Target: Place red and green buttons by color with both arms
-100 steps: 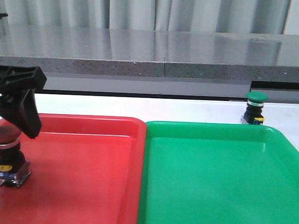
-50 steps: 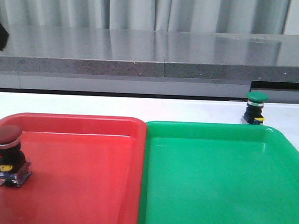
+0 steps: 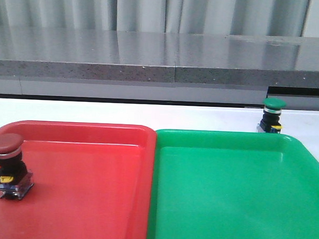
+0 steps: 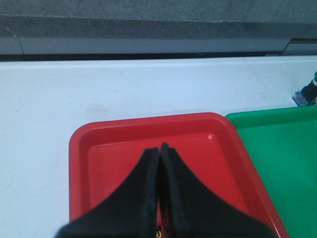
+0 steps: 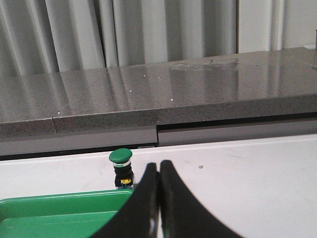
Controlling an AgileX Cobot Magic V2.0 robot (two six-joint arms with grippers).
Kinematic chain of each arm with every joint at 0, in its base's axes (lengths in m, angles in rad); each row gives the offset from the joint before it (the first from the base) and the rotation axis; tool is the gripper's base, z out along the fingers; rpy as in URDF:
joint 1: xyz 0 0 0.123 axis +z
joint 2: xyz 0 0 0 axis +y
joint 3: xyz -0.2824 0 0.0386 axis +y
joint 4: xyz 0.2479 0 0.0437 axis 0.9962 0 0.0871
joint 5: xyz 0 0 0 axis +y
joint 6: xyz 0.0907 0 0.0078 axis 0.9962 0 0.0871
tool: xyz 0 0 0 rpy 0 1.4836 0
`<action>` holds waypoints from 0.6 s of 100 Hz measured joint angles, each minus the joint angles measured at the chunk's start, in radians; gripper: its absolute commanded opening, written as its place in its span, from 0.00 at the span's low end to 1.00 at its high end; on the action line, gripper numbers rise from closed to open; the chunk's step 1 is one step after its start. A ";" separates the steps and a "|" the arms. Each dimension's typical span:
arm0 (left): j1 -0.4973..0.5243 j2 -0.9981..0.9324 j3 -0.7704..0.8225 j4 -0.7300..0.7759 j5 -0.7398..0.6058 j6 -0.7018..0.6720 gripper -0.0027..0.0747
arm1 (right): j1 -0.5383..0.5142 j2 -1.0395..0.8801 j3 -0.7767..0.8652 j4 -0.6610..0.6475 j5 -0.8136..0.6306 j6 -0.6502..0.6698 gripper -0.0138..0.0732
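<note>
Nearest the front camera, the dark-red mushroom-cap push-button (image 3: 8, 166) stands upright on its clear base inside the big red plastic tray (image 3: 93, 190), near that tray's left side. A second ago the left arm's black gripper was around this button; half a second ago it had lifted almost out of the front view, and now it is gone from that view altogether. The red half of the job looks done.

The left gripper (image 4: 160, 148) now hangs above the red tray, its two black fingers pressed together with nothing between them. The right gripper (image 5: 158, 168) is likewise pressed closed and empty, above the near rim of the green plastic tray (image 3: 235, 197), which holds nothing.

Farther back, the green-capped push-button (image 3: 272, 115) stands upright on the white tabletop (image 3: 122, 113), just beyond the green tray's far right corner and outside it. It has not moved across the three front pictures, so its placement is still to do, most likely by the right arm.

Beyond the white tabletop runs a grey speckled stone ledge (image 3: 151, 58), and behind it hang pale pleated curtains (image 3: 153, 11).
</note>
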 measured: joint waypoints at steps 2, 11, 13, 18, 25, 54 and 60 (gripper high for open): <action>0.000 -0.016 0.013 0.002 -0.012 0.000 0.01 | 0.000 0.000 0.000 0.000 0.000 0.000 0.09; 0.000 -0.079 0.068 0.006 -0.061 0.000 0.01 | 0.000 0.000 0.000 0.000 0.000 0.000 0.09; 0.000 -0.095 0.078 0.011 -0.068 0.000 0.01 | 0.000 0.000 0.000 0.000 0.000 0.000 0.09; 0.000 -0.131 0.101 0.022 -0.080 0.000 0.01 | 0.000 0.000 0.000 0.000 0.000 0.000 0.09; 0.000 -0.178 0.130 0.038 -0.082 0.000 0.01 | 0.000 0.000 0.000 0.000 0.000 0.000 0.09; 0.000 -0.331 0.197 0.093 -0.072 0.000 0.01 | 0.000 0.000 0.000 0.000 0.000 0.000 0.09; 0.000 -0.356 0.215 0.119 -0.072 0.000 0.01 | 0.000 0.000 0.000 0.000 0.000 0.000 0.09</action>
